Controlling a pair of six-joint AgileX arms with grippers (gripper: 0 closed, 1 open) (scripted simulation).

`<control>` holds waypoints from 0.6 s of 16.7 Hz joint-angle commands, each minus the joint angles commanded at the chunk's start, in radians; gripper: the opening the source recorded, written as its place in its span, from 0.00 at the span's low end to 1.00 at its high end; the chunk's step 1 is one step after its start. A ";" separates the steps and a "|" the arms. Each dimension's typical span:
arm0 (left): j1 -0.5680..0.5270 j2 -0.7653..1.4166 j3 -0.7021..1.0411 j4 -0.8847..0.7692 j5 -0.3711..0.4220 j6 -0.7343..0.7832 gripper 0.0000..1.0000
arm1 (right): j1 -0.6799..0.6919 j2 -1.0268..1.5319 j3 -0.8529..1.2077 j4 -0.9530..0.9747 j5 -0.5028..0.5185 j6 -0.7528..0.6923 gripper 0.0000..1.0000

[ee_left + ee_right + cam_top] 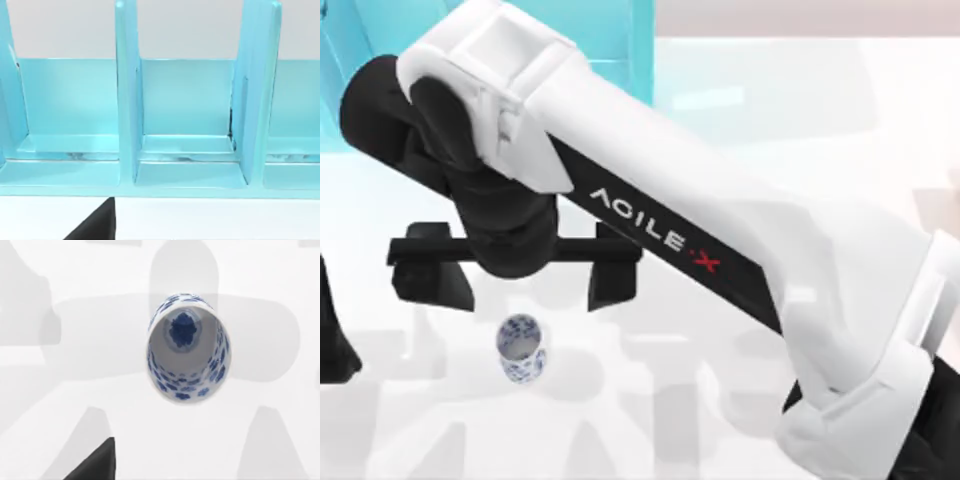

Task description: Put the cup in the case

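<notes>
cup still on the table, nothing lifted yet

the right gripper [516, 275] hangs over the table [720, 400] with its fingers spread wide and empty, just to the far side of the cup [521, 349], which stands upright on the left half; in the right wrist view the cup [187, 347] sits straight below, untouched. the case [610, 40] is at the far left, its compartments [187, 145] bare. the grasp, lift and carry to the case all seem left to do. the left arm [332, 335] is parked at the left edge; its fingers i cannot tell.
</notes>
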 joint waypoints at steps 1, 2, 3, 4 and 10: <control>0.000 0.000 0.000 0.000 0.000 0.000 1.00 | -0.001 0.006 0.004 -0.002 0.004 0.003 1.00; 0.000 0.000 0.000 0.000 0.000 0.000 1.00 | -0.002 0.008 0.005 -0.003 0.005 0.004 1.00; 0.000 0.000 0.000 0.000 0.000 0.000 1.00 | -0.002 0.008 0.005 -0.003 0.005 0.004 1.00; 0.000 0.000 0.000 0.000 0.000 0.000 1.00 | -0.002 0.008 0.005 -0.003 0.005 0.004 1.00; 0.000 0.000 0.000 0.000 0.000 0.000 1.00 | -0.003 0.044 0.042 -0.013 0.005 0.004 1.00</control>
